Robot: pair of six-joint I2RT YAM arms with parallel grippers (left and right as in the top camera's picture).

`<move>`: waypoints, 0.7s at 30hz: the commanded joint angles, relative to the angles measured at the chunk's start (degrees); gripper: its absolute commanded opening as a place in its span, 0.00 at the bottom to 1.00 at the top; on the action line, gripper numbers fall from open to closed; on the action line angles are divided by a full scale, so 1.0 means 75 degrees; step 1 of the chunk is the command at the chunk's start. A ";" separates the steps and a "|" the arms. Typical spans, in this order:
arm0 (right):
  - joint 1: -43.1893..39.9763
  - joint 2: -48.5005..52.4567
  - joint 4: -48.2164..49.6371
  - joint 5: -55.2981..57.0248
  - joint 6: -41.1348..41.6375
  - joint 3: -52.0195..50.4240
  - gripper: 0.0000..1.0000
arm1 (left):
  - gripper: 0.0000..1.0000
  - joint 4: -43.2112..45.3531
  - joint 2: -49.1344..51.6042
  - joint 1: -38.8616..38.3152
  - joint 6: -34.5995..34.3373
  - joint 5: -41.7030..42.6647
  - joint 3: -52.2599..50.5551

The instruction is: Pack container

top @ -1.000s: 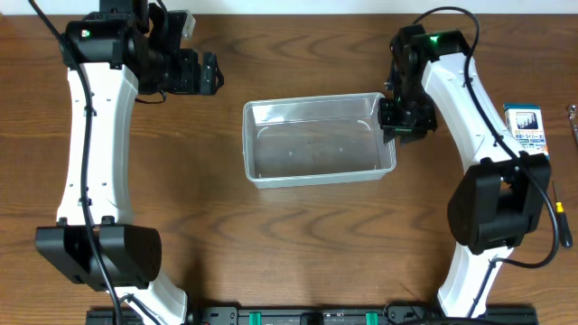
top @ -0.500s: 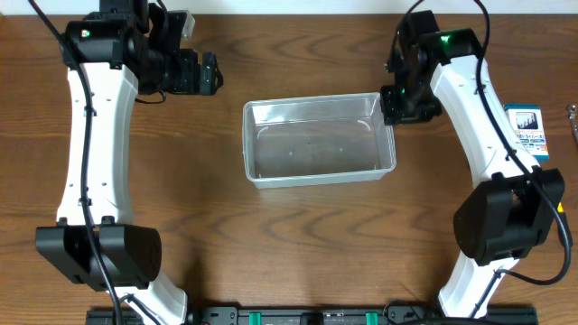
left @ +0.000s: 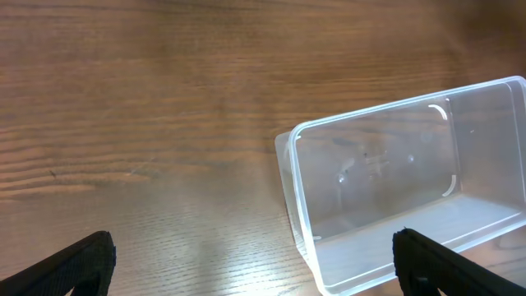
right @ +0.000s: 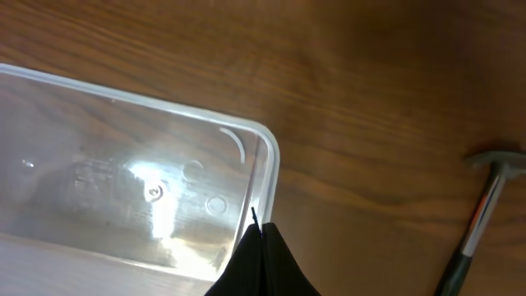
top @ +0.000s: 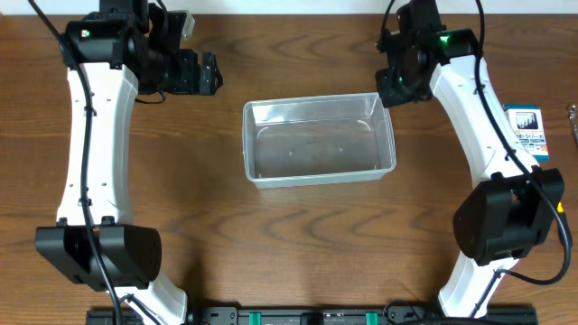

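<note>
Brown wood table (top: 298, 235) bears the empty container (top: 318, 144) at its middle, with the left gripper (left: 263, 267) spread wide and holding nothing, apart from its far-left corner, the right gripper (right: 259, 263) pinched together on nothing at its far-right corner, and a box (top: 526, 126) well off to the right.

The dark, wood-grained tabletop (top: 298, 235) carries the clear container (top: 318, 140) near its middle, standing upright with its open top facing up; a small blue-and-white box (top: 526, 129) lies flat, well apart, toward the right edge; a slim metal-headed tool (right: 485, 210) lies on the bare wood beyond the container's corner.
</note>
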 commanded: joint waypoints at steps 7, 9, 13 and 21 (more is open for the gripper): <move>0.0105 0.0128 0.0093 -0.0734 -0.0268 -0.0070 0.01 | 0.98 -0.0087 -0.0029 0.0041 0.0015 -0.0015 0.0041; 0.0108 0.0239 -0.0073 -0.0868 -0.0233 -0.0111 0.01 | 0.98 -0.0137 -0.0026 0.0041 0.0015 -0.0015 0.0041; 0.0105 0.0335 -0.0058 -0.1014 -0.0213 -0.0143 0.01 | 0.98 -0.0140 -0.0029 0.0041 0.0015 -0.0015 0.0041; 0.0105 0.0391 0.0562 -0.1037 -0.0204 -0.0143 0.01 | 0.98 -0.0143 -0.0026 0.0041 0.0015 -0.0015 0.0041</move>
